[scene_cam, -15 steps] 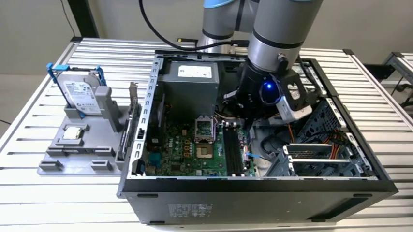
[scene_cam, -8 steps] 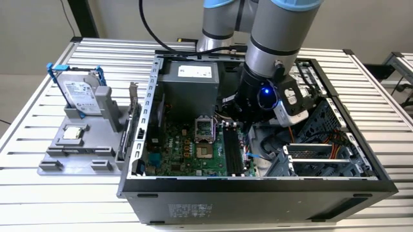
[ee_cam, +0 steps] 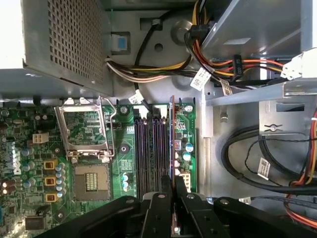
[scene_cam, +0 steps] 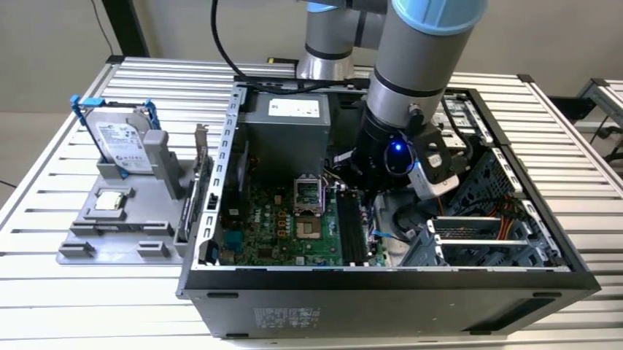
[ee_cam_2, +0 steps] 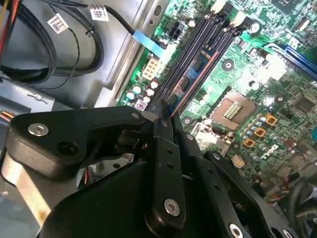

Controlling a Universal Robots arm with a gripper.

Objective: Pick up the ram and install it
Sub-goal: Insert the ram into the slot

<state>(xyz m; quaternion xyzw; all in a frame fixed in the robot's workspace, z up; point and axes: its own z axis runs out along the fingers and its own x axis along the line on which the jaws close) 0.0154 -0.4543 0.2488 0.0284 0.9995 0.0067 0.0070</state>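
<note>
so the gripper [ee_cam: 173,186] is pinched tight on the ram [ee_cam: 172,141], held edge-down right over the memory slots [ee_cam: 148,151] with its long axis running parallel to them (outermost slot, looks like).

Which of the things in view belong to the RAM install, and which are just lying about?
In the job:
ram, edge-on between the fingers
gripper
memory slots
motherboard

Lying about:
hard drive in the grey holder
processor chip
power supply
cables
</note>
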